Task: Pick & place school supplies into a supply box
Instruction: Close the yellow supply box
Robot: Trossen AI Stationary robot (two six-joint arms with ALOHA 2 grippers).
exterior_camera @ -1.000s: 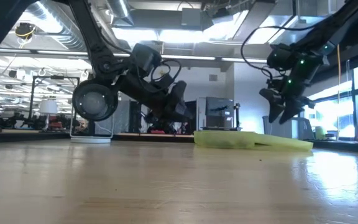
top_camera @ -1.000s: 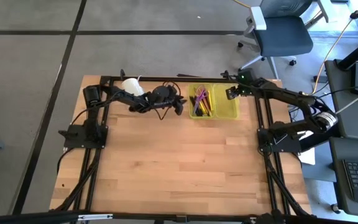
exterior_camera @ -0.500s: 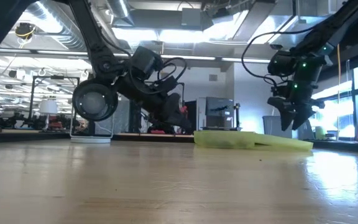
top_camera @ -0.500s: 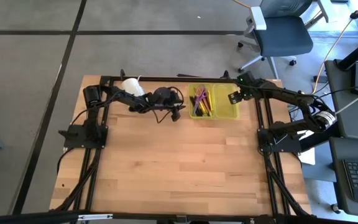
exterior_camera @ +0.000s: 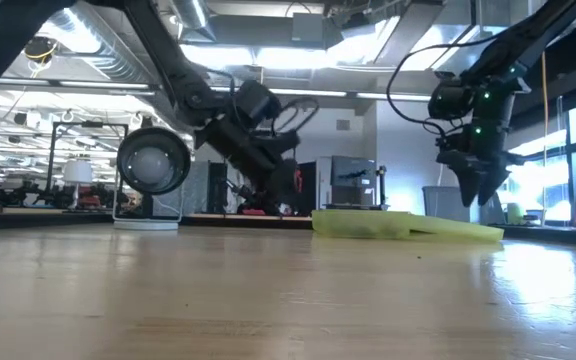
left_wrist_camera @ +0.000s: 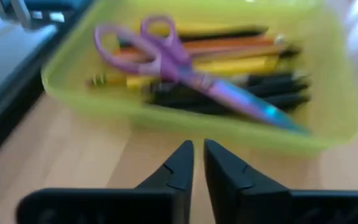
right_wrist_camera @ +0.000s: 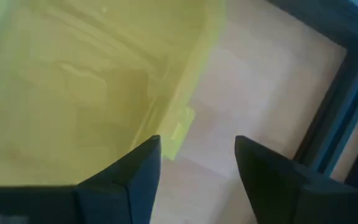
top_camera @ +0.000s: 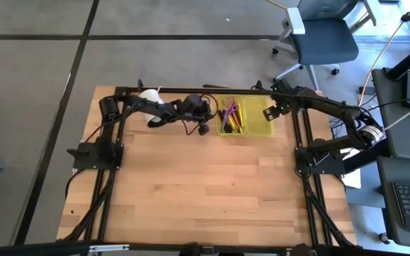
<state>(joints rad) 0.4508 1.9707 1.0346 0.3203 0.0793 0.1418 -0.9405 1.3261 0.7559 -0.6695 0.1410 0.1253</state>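
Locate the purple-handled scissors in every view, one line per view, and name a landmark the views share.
High view: scissors lie on the pens in the supply box's left half.
Low view: not visible; the box wall hides its contents.
Left wrist view: scissors lie diagonally across the pens.
Right wrist view: not in it; only the empty half shows.
Shared landmark: the yellow-green supply box.

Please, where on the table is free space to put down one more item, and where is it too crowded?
The bare wood of the table from its middle to the near edge, between the two arm bases, is free. The far edge is crowded: white cylinder, left gripper, supply box with scissors and pencils, right gripper over its other, bare half.
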